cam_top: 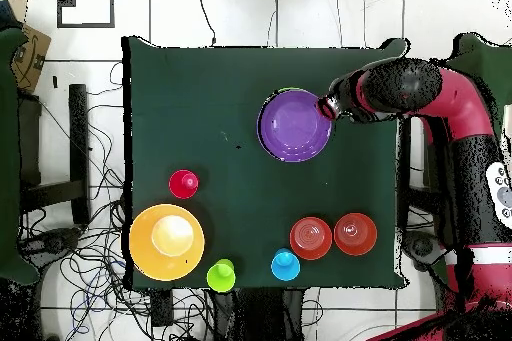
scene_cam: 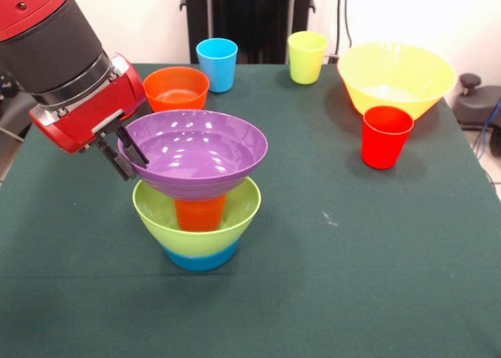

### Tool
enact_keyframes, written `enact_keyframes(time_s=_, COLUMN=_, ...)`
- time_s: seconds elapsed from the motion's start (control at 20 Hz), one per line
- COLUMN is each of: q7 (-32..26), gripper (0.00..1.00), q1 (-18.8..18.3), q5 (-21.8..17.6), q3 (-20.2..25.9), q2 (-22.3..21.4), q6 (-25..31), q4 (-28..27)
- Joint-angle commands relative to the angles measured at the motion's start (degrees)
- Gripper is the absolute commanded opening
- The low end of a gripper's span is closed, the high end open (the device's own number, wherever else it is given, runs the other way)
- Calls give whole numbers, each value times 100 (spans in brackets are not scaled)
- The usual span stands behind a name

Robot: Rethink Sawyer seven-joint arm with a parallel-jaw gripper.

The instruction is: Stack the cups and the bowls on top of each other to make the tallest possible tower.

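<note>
The tower stands mid-table: a small blue bowl (scene_cam: pixel 200 258) lowest, a lime green bowl (scene_cam: pixel 196 209) on it, an orange cup (scene_cam: pixel 200 214) inside that, and a wide purple bowl (scene_cam: pixel 196 150) on top, also seen from overhead (cam_top: pixel 295 125). My gripper (scene_cam: pixel 125 153) is at the purple bowl's left rim, one finger inside and one outside, closed on the rim; it also shows in the overhead view (cam_top: pixel 326 109). A red cup (scene_cam: pixel 387 136), light blue cup (scene_cam: pixel 217 64), yellow-green cup (scene_cam: pixel 307 56), yellow bowl (scene_cam: pixel 395 76) and small orange bowl (scene_cam: pixel 176 88) stand apart.
From overhead a second small orange bowl (cam_top: pixel 355 233) stands beside the first (cam_top: pixel 311 238) near the robot's edge; my arm hides it in the front view. Cups and bowls line the far side of the green table (scene_cam: pixel 352 280).
</note>
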Motion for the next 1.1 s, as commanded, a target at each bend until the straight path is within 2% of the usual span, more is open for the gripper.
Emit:
enact_keyframes(time_s=0.05, q7=-1579, gripper=0, q1=33, q5=-196, q3=-99, q2=-128, q6=-226, q4=336)
enact_keyframes(time_s=0.5, q7=-1562, gripper=0, q1=8, q5=-219, q3=-92, q2=-150, q6=-301, q4=379)
enact_keyframes(time_s=1.1, q7=-1421, gripper=0, q1=-51, q5=-342, q3=-127, q2=-222, q6=-705, q4=644)
